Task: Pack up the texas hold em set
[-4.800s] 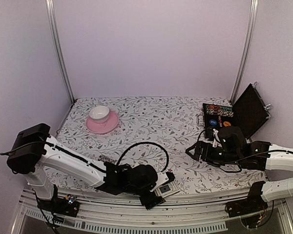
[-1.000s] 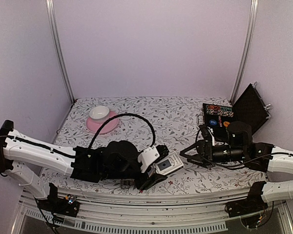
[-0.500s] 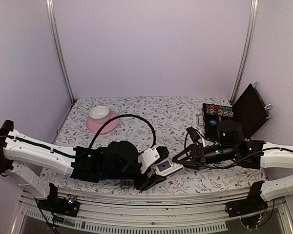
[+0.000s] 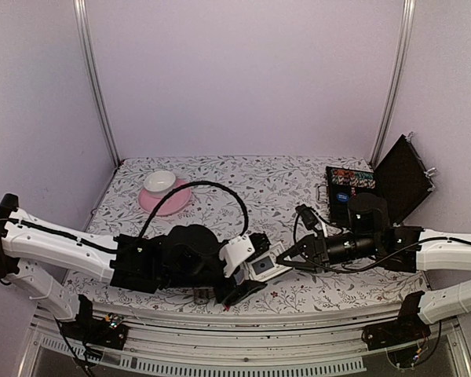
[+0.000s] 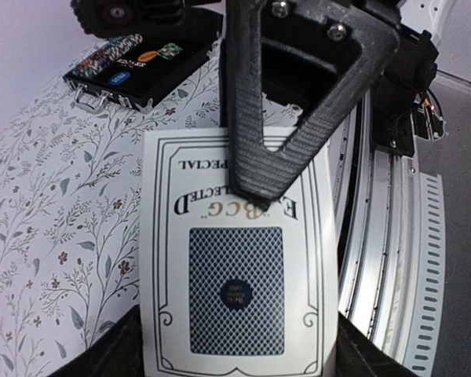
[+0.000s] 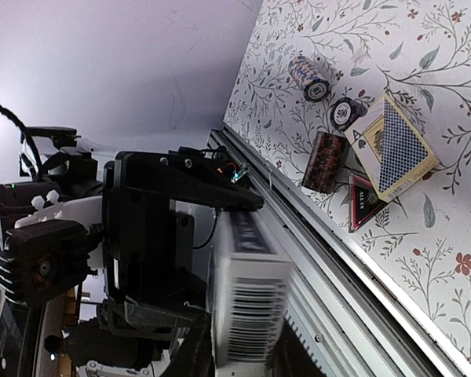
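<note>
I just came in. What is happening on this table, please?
The left gripper holds a boxed card deck above the table's near edge. The right gripper is at the deck's other end, as for a handover; whether it grips yet is unclear. The black case lies open at the far right. Loose chips and another deck lie on the table.

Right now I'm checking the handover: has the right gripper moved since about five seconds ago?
Yes. The right gripper has travelled left, away from the open case, up to the card deck in the left gripper.
</note>
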`<state>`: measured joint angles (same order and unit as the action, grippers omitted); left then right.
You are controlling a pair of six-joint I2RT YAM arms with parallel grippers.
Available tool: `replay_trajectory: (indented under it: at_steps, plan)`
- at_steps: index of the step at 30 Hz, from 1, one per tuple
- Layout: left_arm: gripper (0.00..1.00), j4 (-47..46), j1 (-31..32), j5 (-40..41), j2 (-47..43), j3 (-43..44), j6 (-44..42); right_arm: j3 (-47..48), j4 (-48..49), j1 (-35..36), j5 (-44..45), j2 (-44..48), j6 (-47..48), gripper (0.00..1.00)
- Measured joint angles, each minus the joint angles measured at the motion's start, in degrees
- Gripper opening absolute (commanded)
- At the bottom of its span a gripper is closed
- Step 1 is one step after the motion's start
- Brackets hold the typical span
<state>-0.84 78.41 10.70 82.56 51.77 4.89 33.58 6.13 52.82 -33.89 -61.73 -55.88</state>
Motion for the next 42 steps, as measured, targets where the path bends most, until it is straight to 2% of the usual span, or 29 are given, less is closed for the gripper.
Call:
replay_trajectory:
  at_steps: [1, 3, 7, 11, 15, 20, 29, 42]
  plan:
    - [0.87, 0.0, 0.0, 0.2, -0.04, 0.0, -0.35, 0.0, 0.11, 0.02, 0.13, -0.02, -0.26, 0.17]
    - [0.91, -0.2, 0.0, 0.5, -0.37, 0.0, -0.31, 0.0, 0.26, 0.07, 0.35, 0.0, -0.17, 0.15]
    - [0.96, -0.66, -0.17, 1.22, -3.15, -0.46, 1.05, 0.0, 0.2, 0.07, 2.23, 1.14, -0.35, 0.15]
    - [0.97, -2.45, -1.42, 0.04, -10.32, -3.23, 4.76, 0.0, 0.17, 0.07, 5.33, 4.98, -0.46, 0.15]
    - [0.88, -4.59, -7.67, -5.03, -18.21, -6.03, 13.7, 0.0, 0.33, 0.04, 8.55, 8.52, -0.46, 0.15]
    - [0.75, -7.13, -15.87, -12.22, -22.84, -9.9, 26.1, 0.0, 0.42, -0.02, 11.58, 10.91, -0.26, 0.16]
    - [0.59, -9.44, -16.74, -24.24, -18.08, -10.69, 36.7, 0.02, 1.84, -0.02, 13.77, 11.8, 0.5, 0.16]
    - [0.57, -14.14, -16.74, -31.74, -12.33, -9.46, 40.79, 0.66, 4.26, -0.02, 13.75, 8.98, 0.68, 0.16]
